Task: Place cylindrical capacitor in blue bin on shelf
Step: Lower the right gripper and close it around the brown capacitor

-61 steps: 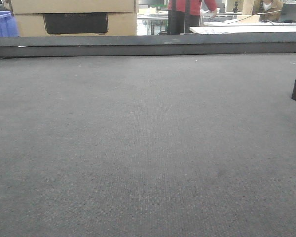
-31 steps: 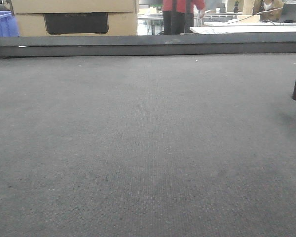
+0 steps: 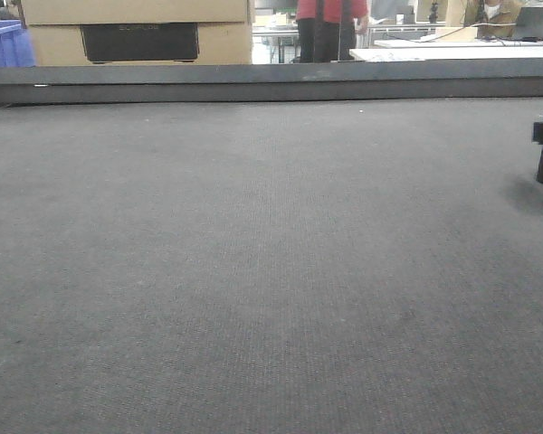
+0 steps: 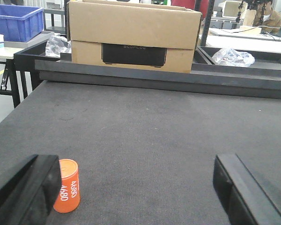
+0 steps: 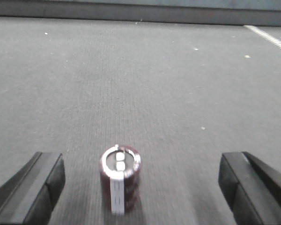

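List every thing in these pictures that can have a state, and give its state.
Capacitor, upright on the table, not gripped.
Right hand, open, fingers either side of the capacitor.
Left hand, open, empty.
Orange can, upright beside the left hand's finger.

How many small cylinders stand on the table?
2. The dark brown capacitor stands between the open fingers of the right gripper; an orange cylinder stands beside a finger of the left gripper. Others may be hidden.
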Robot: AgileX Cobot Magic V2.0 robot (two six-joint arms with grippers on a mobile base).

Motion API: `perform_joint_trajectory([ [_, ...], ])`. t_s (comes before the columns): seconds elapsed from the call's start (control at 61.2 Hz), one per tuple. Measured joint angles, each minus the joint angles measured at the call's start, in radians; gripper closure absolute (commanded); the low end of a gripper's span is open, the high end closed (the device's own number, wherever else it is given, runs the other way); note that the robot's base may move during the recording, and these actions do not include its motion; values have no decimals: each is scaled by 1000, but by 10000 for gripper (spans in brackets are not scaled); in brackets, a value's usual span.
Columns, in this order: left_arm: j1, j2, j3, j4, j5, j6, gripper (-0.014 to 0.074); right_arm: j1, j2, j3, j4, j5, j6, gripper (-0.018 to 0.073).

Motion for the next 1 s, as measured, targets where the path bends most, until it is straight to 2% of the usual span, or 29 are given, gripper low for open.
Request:
perform_joint_trajectory([
  [0.327,0,0,-1,0,0,0,36,0,178,-138,0,10,0,12],
  [0.408,0,0,-1,0,0,0,36,0,193,-144,0,13,0,111],
  [0.523,0,0,-1,0,0,0,36,0,199,-144,0,13,0,365],
  [0.686,0,0,-1,0,1,0,36,0,199,-144,0,9,2,627],
  [0.801,0,0,-1,0,1,0,36,0,185,-144,0,16,2,713],
  [0.997,0,0,-1,-11,3,0,36,0,40,-144,0,105,2,711],
])
